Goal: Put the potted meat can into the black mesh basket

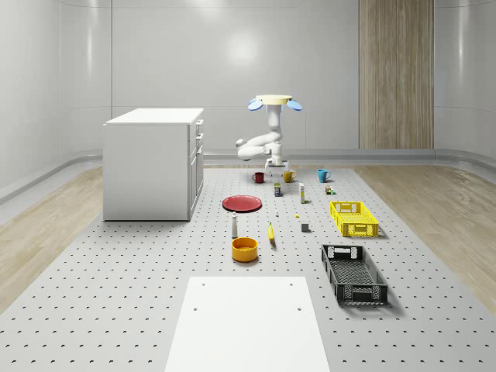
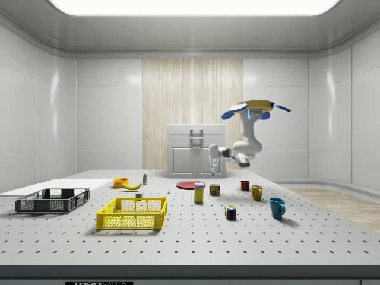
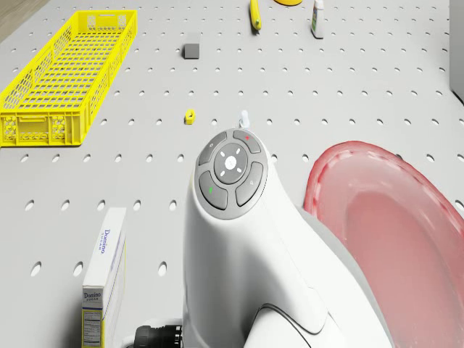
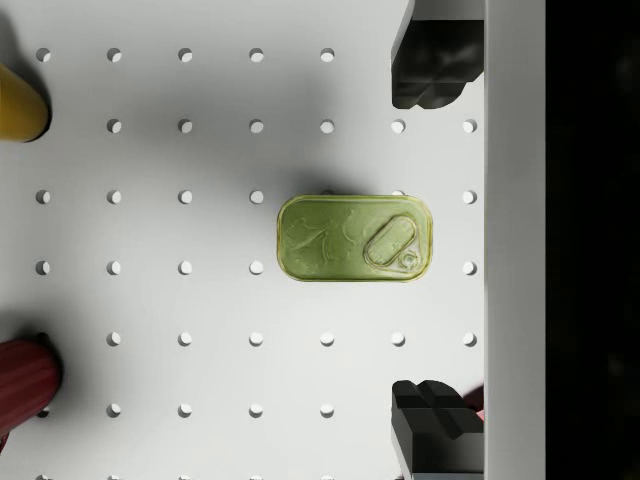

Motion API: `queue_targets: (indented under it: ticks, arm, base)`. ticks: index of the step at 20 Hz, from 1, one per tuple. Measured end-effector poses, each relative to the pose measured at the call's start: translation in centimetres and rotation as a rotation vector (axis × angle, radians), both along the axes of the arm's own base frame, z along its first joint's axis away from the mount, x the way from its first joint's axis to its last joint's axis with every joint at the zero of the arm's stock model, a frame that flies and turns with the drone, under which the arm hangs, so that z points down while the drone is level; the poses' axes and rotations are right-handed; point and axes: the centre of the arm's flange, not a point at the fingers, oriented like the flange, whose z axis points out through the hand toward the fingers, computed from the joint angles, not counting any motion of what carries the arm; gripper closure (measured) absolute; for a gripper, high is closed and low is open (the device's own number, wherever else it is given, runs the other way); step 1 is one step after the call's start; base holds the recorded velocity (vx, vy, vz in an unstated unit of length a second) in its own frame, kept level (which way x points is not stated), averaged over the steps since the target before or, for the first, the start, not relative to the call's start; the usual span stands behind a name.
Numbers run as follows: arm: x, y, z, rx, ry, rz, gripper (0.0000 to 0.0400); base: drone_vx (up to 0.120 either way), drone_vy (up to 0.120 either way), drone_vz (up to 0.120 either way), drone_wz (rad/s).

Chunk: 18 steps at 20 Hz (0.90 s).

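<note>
We are hovering above the far end of the table (image 1: 116, 310), gripper (image 4: 437, 245) spread wide and empty over the can (image 4: 355, 238), which is standing upright, slightly off-centre; we are centring before descending, the basket (image 1: 353, 273) waiting well apart

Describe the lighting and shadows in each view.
Whole-scene view: soft glare on the back wall, a shadow beside the black mesh basket. Side view: bright ceiling panel. Wrist view: a soft shadow around the potted meat can, with the fingers dark.
</note>
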Motion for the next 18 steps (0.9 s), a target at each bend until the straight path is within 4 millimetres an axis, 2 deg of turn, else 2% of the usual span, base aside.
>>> queue_targets:
  ticks: [11, 18]
  arm:
    - [0.0, 0.0, 0.0, 0.0, 0.0, 0.0, 0.0]
    - [0.0, 0.0, 1.6, 0.0, 0.0, 0.0, 0.0]
  base:
    - [0.0, 0.0, -0.12, 0.0]
    - [0.0, 0.0, -0.006, 0.0]
